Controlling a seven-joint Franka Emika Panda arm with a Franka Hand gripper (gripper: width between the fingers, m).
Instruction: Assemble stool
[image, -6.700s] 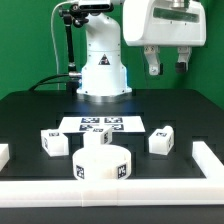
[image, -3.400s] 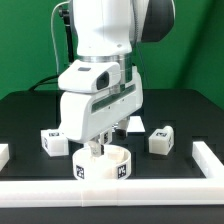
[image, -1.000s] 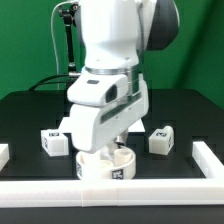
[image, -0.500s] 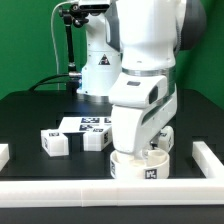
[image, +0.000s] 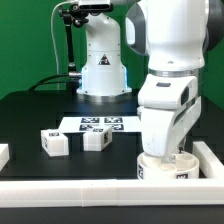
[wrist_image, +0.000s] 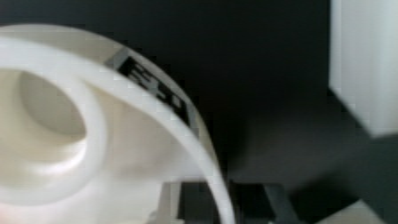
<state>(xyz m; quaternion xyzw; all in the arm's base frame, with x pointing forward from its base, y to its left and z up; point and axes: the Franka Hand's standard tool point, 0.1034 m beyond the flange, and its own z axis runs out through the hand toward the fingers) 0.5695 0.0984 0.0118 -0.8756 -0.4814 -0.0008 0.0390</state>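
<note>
1. Seat (image: 162, 172) of the stool, a white round disc with black-and-white tags on its side wall, is at the exterior view's right, just behind the front rail (image: 70, 190) and near the right rail (image: 211, 153). I cannot tell if it rests on the black table (image: 30, 120) or is a little lifted.
2. The gripper (image: 170, 157) comes down from above into the seat. In the wrist view the seat (wrist_image: 71, 110) has its wall between the two dark fingers (wrist_image: 262, 203), so the jaws are closed on this wall.
3. Two loose legs stand well apart from the seat, toward the exterior view's left: the outer leg (image: 55, 143) and the inner leg (image: 97, 139).
4. The marker board (image: 100, 124) lies just behind the inner leg.
</note>
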